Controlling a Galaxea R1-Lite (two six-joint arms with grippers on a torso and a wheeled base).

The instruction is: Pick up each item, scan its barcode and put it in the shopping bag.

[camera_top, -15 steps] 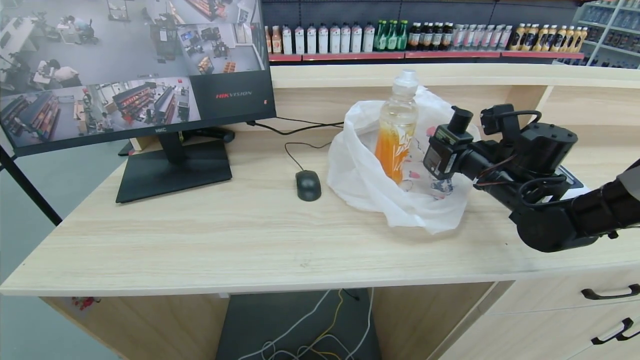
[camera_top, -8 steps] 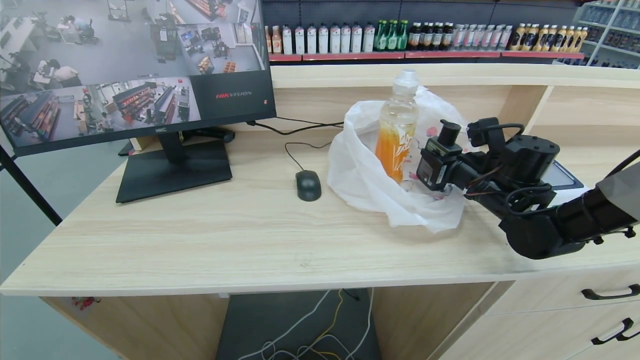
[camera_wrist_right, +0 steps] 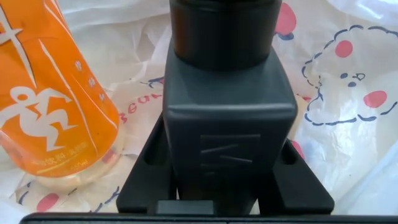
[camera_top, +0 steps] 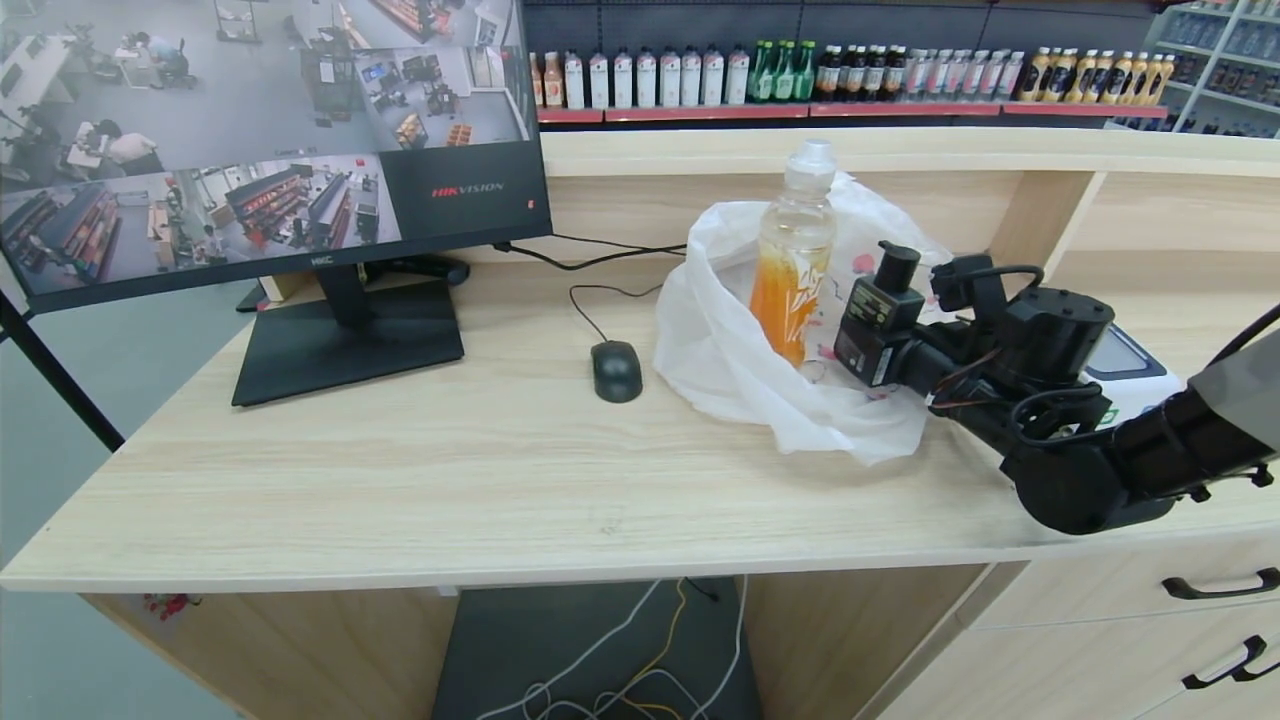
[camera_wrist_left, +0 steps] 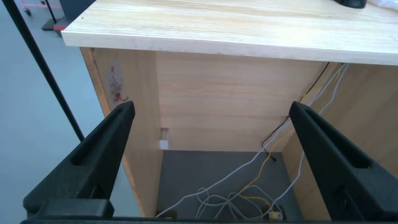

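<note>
At one shopping bag (camera_top: 708, 345), one orange bottle (camera_top: 792, 275), one black bottle (camera_top: 876, 318)

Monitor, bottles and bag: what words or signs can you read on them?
Monitor: one red brand word on its dark panel, which I leave unspelled.
Orange bottle: white signs and a running figure, but no word I can read.
Bag: red letters, partly hidden behind the black bottle.
Black bottle: label print too small to read, and a pressed-in mark on its side.
Shelf bottles: labels too small to read.
</note>
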